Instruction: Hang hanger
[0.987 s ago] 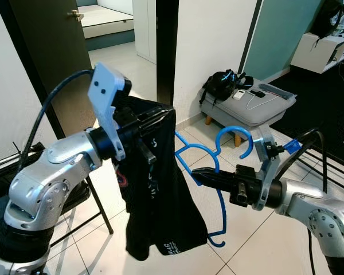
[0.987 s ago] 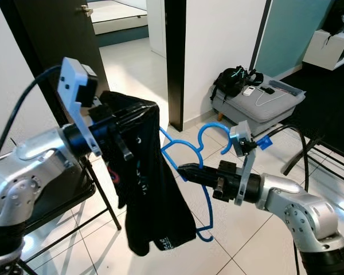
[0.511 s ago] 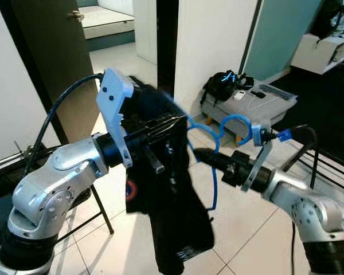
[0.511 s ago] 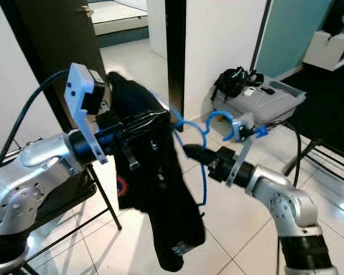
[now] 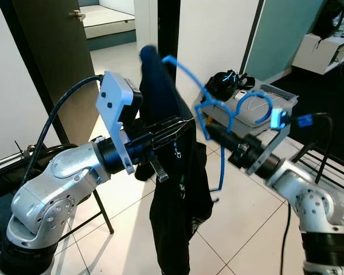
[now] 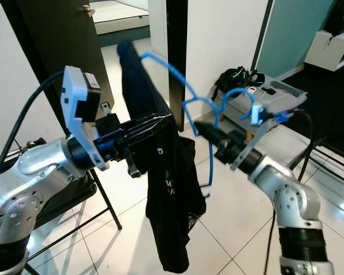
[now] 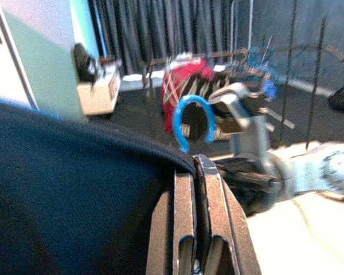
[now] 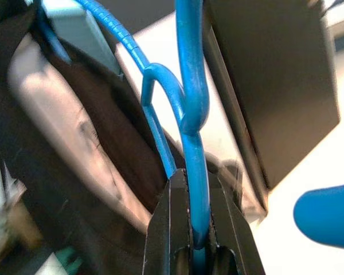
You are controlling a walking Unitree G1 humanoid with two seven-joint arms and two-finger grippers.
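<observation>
Much of the blue hanger is hidden: one shoulder disappears inside the dark garment, and my right gripper covers the neck where I clench it, jaws closed tight on the thin wire, as the right wrist view makes plain. What shows is a slim, smooth, plastic-coated wire, bent into a round hook (it curls up near my right wrist) and a long arm that slants upward to the left, pushing the cloth into a peak in front of the doorway. The hanger is held in mid-air between my two arms, tilted, well above the tiled floor. My left gripper is pinched flat on a fold of the garment just below that peak; in the left wrist view the fingers press together with the matte, finely woven fabric bulging beside them. The garment hangs limp and creased, with small pale printed marks I cannot read. Behind, a grey padded stool carries a black bag and small items too blurred to name.
</observation>
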